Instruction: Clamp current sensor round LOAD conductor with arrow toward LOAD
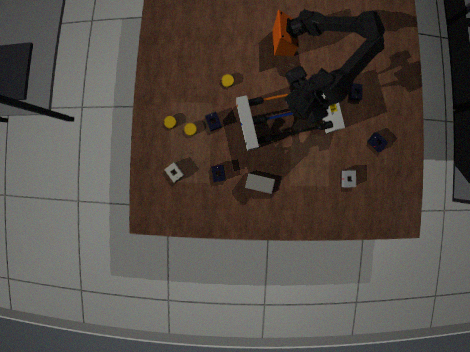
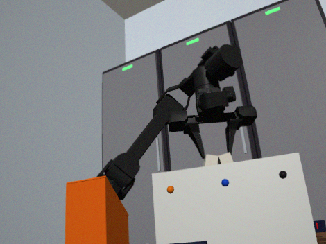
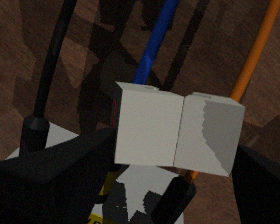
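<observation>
My gripper [image 2: 216, 154] [image 3: 175, 147] is shut on the open white split-core sensor [image 2: 211, 160] [image 3: 150, 125], one finger on each side. The sensor's two halves meet at a seam; a thin red mark shows on its left side in the wrist view. It is above the rack, over the blue conductor [image 1: 280, 116] [image 3: 155, 45] and beside the orange conductor [image 1: 275, 97] [image 3: 255, 50] in the wrist view. The black conductor [image 1: 295, 131] [image 3: 52, 65] is farther left there. A yellow label [image 1: 333, 108] [image 3: 100, 220] lies on the rack's end block; its lettering is cut off. The sensor's underside is hidden.
The rack's other white end block [image 1: 247, 123] [image 2: 229, 205] stands upright. An orange block [image 1: 284, 41] [image 2: 85, 208] is at the arm's base. A grey-white box [image 1: 260, 182], yellow discs [image 1: 227, 80] and several small dark blue and white blocks surround the rack.
</observation>
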`<state>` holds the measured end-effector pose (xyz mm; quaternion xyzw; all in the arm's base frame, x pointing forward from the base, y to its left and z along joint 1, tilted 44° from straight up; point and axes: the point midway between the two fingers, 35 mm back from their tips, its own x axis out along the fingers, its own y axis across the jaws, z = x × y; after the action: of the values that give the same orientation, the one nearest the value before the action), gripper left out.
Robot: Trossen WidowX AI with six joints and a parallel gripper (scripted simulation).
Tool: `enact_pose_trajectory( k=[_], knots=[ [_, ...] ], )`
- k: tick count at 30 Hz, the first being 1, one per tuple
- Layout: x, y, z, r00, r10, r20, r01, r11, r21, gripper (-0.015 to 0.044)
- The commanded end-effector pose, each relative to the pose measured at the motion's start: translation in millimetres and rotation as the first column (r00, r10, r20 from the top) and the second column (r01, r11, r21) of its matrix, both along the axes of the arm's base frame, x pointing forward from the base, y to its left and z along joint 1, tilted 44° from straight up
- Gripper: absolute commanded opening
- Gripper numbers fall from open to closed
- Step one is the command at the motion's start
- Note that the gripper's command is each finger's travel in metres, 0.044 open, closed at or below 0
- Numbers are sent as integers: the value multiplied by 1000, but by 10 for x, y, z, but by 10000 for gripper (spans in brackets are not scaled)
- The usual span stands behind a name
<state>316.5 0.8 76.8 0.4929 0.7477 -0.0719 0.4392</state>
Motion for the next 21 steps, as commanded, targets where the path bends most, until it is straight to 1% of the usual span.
enact_pose_trajectory(
  k=[1,6,21],
  knots=[
    [117,95,17,990,-100,-95,99,995,-14,0],
    [211,173,30,967,-186,-175,182,983,-38,0],
    [206,280,-82,966,-190,-177,186,982,-40,0]
  ],
)
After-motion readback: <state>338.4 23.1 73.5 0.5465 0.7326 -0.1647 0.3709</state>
